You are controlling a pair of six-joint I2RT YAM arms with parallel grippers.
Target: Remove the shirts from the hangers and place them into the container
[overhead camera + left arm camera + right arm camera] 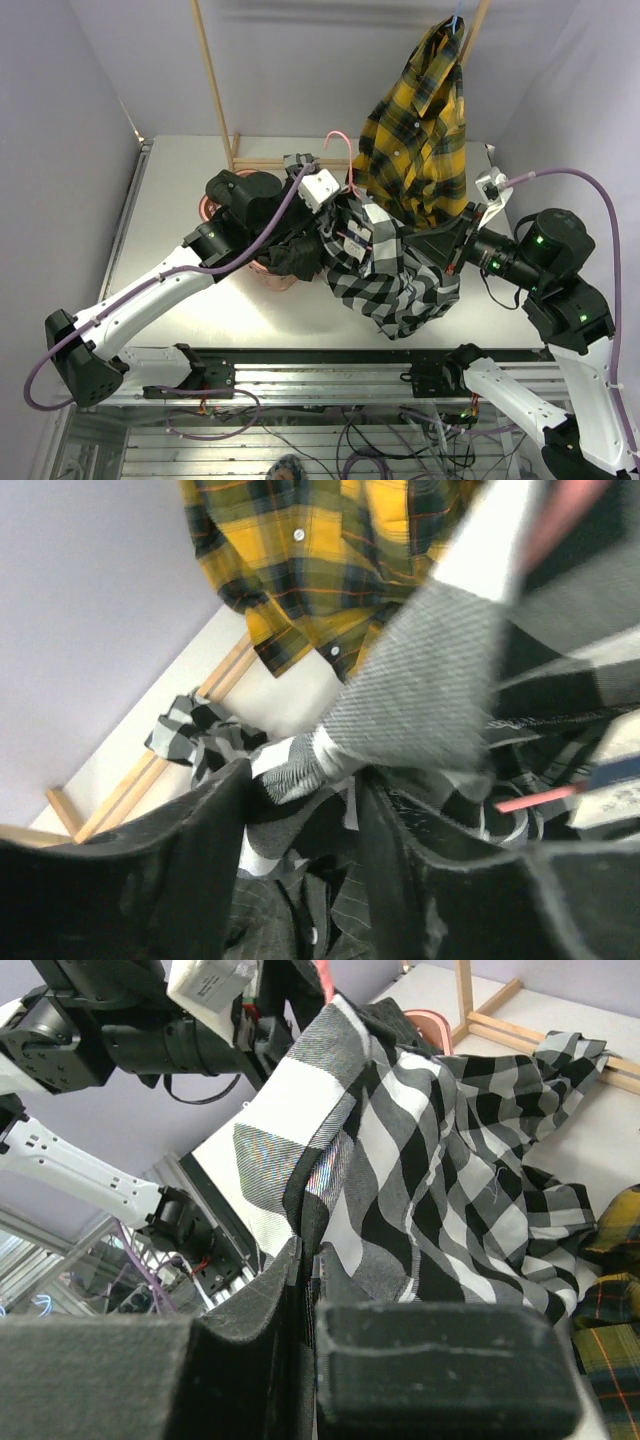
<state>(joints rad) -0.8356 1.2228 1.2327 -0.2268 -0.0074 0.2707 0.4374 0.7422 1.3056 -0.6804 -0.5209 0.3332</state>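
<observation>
Two shirts show in every view, yet each camera tells a different part. From above, the yellow-and-black shirt [415, 140] hangs high at the back right on the light blue hanger [456, 20], beside a wooden rack pole [476, 30]; the black-and-white shirt [400, 285] sags in a bundle between the two arms over the table [180, 190], just right of the pink basket [206, 208], whose rim is mostly hidden behind the left arm; the pink hanger [338, 133] pokes its hook up above the bundle, close to the left wrist.

Only the right wrist view settles the right gripper [305, 1260]: its fingers are pressed together on a fold of the checked cloth, which rises from them in a broad sheet toward the left arm; a slice of basket rim shows behind the cloth, and a corner of yellow plaid lies at the lower right.

Only the left wrist view shows the left gripper [305, 775]: its fingers stand well apart, with checked cloth bunched in the gap and beyond it; whether the pads touch the cloth cannot be told; a pink bar of the hanger crosses the cloth at the right; a wooden base rail [160, 765] lies on the table, and the yellow shirt's buttoned front fills the top. From above, those fingertips are hidden by wrist and cloth.
</observation>
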